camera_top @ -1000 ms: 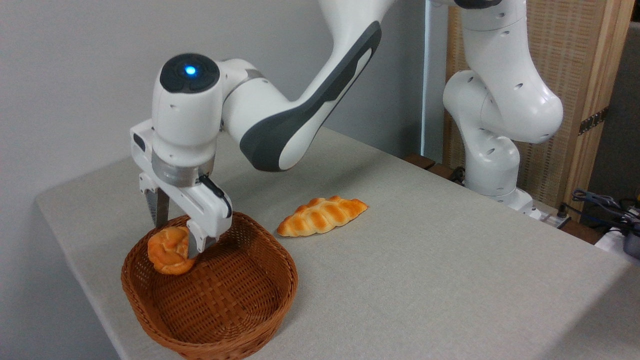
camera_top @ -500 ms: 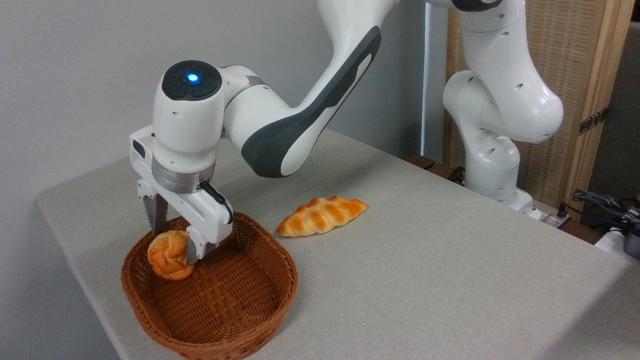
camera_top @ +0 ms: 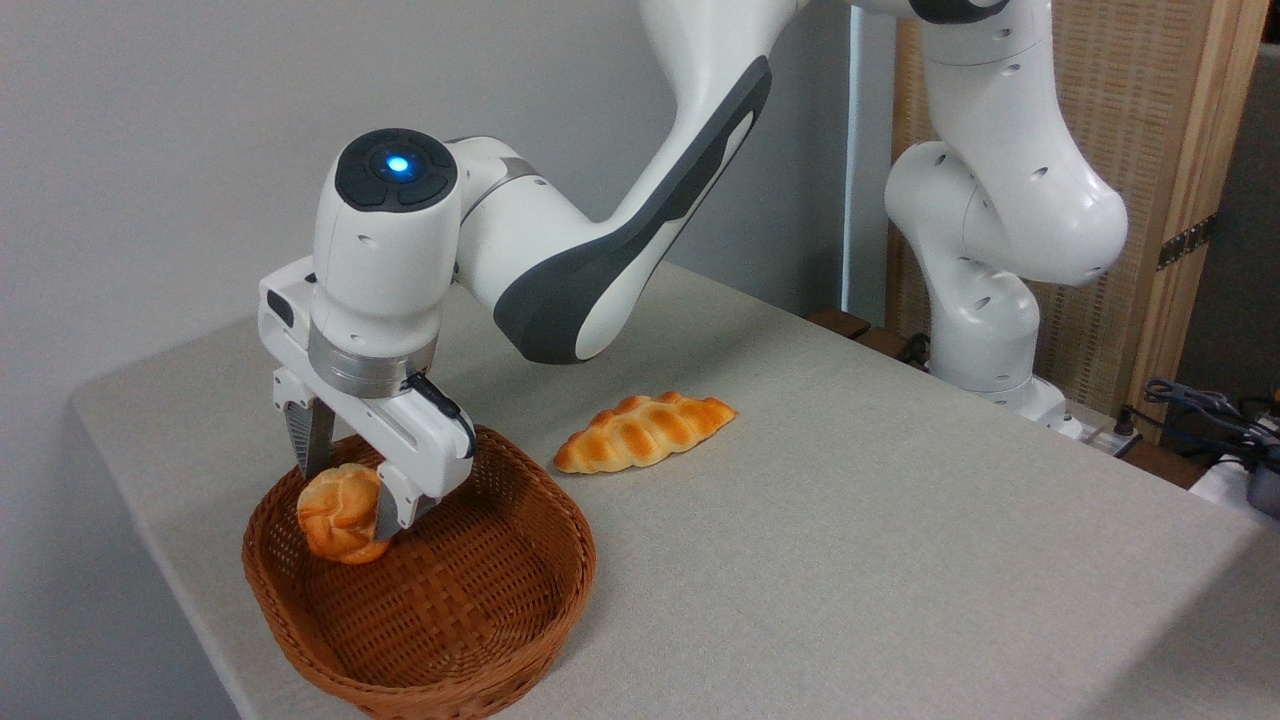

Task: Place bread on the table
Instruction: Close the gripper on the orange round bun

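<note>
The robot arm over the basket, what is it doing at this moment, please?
The arm's claw is down inside the brown wicker basket, with its two fingers on either side of the small round bun. The fingers are open around the bun, which sits against the basket's back left wall; whether it is lifted off the weave is unclear. A long braided loaf already lies on the cloth-covered table, to the right of the basket.

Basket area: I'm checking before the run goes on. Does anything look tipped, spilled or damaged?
Nothing stands out. The basket sits upright on the table; the gripper straddles the bun inside it. The braided loaf lies flat on the cloth, apart from the basket. No spill or damage is visible.
</note>
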Controlling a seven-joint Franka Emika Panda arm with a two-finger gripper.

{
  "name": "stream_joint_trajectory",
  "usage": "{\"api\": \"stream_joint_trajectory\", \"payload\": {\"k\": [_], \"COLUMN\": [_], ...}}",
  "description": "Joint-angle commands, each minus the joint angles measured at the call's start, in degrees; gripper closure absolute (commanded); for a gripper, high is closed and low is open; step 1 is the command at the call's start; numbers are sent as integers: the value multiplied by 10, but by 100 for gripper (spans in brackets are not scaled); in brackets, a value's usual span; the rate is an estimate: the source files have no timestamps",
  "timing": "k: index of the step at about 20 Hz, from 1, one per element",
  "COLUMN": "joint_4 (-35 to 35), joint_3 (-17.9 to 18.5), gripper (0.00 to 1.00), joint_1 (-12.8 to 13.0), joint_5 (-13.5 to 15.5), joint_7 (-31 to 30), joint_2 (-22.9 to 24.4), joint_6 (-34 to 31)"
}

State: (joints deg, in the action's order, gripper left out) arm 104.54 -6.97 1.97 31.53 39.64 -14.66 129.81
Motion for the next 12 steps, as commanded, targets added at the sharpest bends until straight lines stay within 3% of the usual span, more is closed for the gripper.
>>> {"api": "stream_joint_trajectory", "payload": {"k": [1, 12], "joint_4": [-6, -6], "joint_3": [-1, -1], "gripper": [68, 68], "joint_1": [0, 0], "joint_5": [13, 12], "joint_7": [3, 3], "joint_2": [-5, -3], "joint_6": [12, 8]}}
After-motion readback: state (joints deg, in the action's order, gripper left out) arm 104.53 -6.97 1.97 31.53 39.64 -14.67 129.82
